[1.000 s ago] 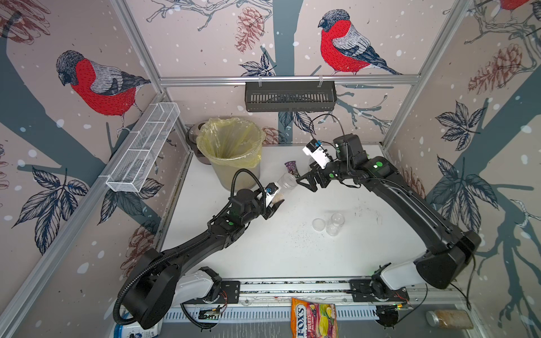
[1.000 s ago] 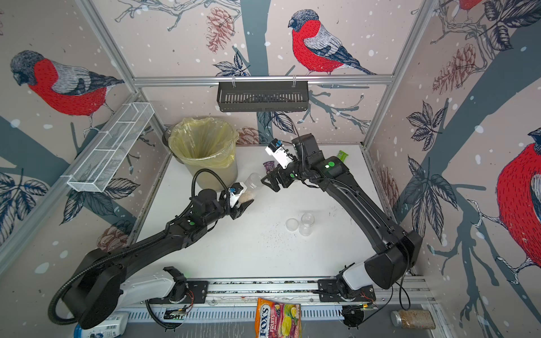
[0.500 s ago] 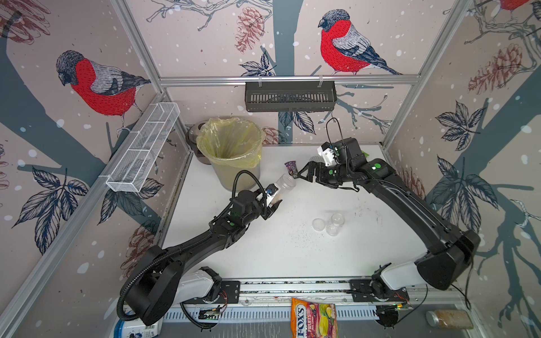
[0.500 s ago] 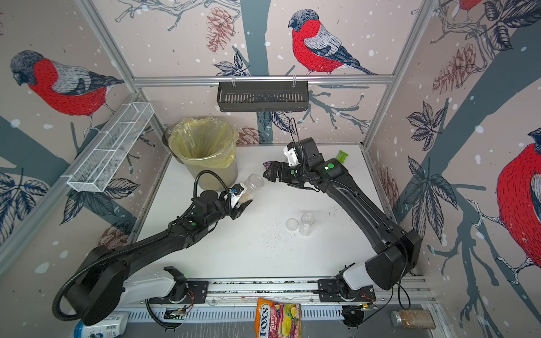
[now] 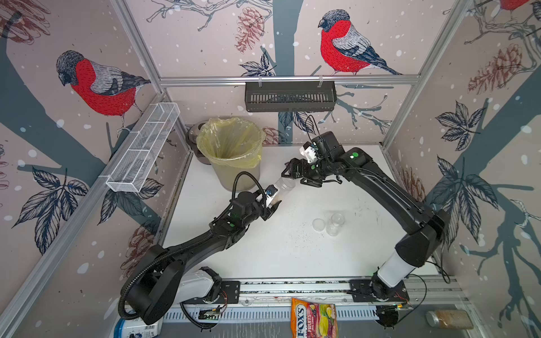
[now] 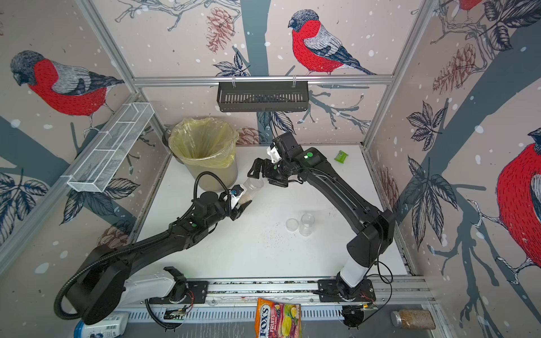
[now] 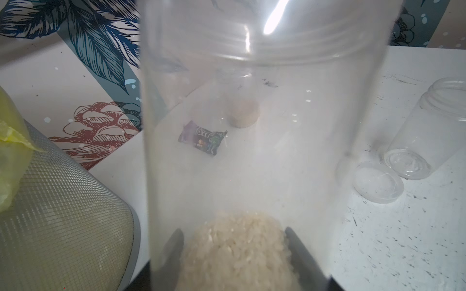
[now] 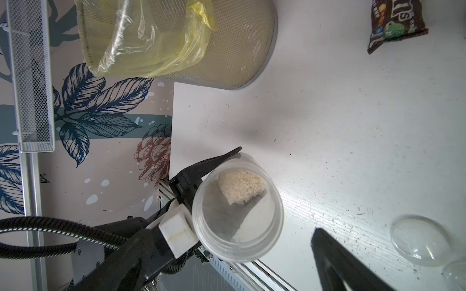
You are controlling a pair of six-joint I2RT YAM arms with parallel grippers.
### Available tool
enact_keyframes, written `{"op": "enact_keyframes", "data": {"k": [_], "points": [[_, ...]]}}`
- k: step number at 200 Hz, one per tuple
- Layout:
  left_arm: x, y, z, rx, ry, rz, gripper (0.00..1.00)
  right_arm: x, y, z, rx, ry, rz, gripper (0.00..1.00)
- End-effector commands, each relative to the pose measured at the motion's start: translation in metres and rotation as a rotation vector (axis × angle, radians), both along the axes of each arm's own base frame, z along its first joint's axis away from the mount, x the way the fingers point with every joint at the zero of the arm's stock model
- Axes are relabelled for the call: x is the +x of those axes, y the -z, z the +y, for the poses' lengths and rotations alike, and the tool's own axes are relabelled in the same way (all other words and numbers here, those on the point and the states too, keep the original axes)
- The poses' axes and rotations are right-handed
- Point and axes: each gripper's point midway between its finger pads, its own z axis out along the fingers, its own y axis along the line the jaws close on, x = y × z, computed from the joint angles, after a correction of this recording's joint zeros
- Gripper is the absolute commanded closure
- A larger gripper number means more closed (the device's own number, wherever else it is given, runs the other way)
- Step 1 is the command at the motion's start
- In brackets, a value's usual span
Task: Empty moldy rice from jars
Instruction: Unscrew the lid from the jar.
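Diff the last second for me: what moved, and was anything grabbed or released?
The right gripper rolled its wrist and swung toward the trash bin. It now hangs open by the mouth of the lidless jar. Nothing was taken or let go. Unchanged: the left gripper stays shut on that tilted jar, with the moldy rice at its base. The empty jar and loose lid sit where they were.

Around me: bullfinch-and-pinecone wallpaper [image 5: 99,85] on three walls, aluminium frame rail [image 5: 205,79], black slotted shelf [image 5: 289,96], white wire basket [image 5: 143,146], my scuffed white tabletop [image 5: 292,251].
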Motion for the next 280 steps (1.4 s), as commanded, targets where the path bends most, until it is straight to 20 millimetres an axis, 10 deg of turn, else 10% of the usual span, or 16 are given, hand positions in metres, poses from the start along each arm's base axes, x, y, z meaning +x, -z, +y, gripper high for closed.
{"op": "enact_keyframes", "data": {"k": [1,280], "points": [[0.005,-0.016,-0.001,-0.031,-0.005,-0.065,1.00,-0.003,0.008,0.001,-0.041,-0.009,0.018,0.00],[0.006,-0.012,-0.003,-0.027,-0.003,-0.054,1.00,0.004,0.022,0.014,-0.151,-0.120,0.026,0.23]]}}
